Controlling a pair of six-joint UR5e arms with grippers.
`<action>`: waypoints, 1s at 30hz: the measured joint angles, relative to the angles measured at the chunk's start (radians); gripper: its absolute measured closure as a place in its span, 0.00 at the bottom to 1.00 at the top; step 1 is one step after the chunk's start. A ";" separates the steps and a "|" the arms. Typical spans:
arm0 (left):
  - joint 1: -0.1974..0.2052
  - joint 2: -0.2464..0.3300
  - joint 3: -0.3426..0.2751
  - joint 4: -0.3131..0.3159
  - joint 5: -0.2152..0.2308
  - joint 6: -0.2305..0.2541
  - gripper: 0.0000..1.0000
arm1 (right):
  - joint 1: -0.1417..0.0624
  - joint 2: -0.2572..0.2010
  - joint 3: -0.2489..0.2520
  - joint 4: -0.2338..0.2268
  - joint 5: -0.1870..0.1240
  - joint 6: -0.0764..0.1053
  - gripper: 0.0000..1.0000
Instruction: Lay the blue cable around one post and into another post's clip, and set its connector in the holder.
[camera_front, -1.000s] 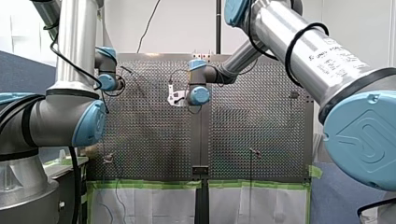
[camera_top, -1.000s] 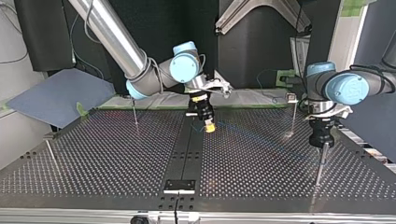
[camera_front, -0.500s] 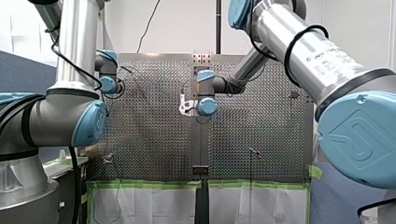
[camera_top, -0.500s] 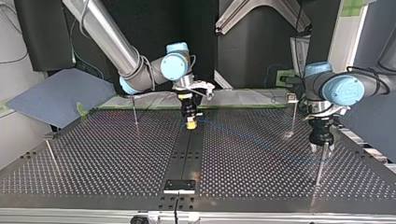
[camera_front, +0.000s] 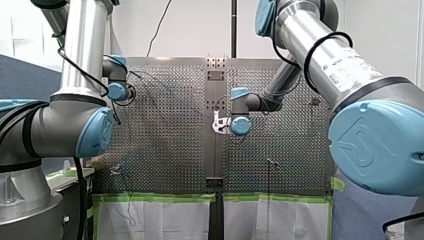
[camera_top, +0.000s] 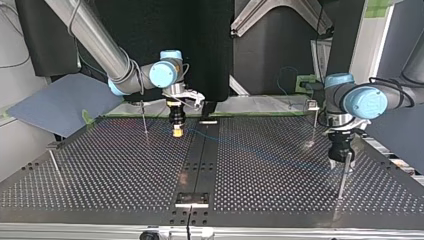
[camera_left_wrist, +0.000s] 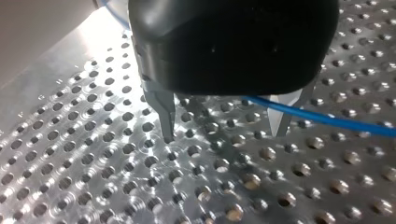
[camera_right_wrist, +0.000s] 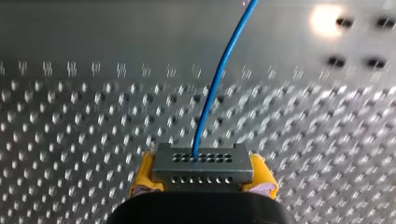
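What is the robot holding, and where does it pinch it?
My right gripper pinches the grey connector by its two ends; my left gripper holds nothing.

Four cameras.
I watch the silver perforated table (camera_front: 165, 150) from behind and from opposite; wrist cameras hug it.

Connector (camera_right_wrist: 203, 164), a dark grey block with two rows of small holes, is clamped level between the yellow pads (camera_right_wrist: 142, 178) of the right gripper (camera_right_wrist: 203, 179). Thin blue cable (camera_right_wrist: 219, 79) is seen leaving its upper row. In the top view it is run low from 10 o'clock of centre toward an upright post (camera_top: 342, 181) at 4 o'clock, passing between the spread metal fingers of the left gripper (camera_left_wrist: 224, 135). A second post (camera_top: 314, 125), clip-topped, is seen at 2 o'clock.
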 joint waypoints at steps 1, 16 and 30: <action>-0.001 0.000 0.004 0.000 0.001 -0.006 0.00 | -0.007 0.000 0.007 -0.007 0.001 0.000 1.00; -0.011 -0.018 0.021 -0.012 0.000 -0.015 0.00 | -0.083 -0.002 0.139 -0.139 0.115 0.002 1.00; -0.007 -0.020 0.020 -0.014 -0.007 -0.007 0.00 | -0.098 -0.003 0.251 -0.194 0.227 0.012 1.00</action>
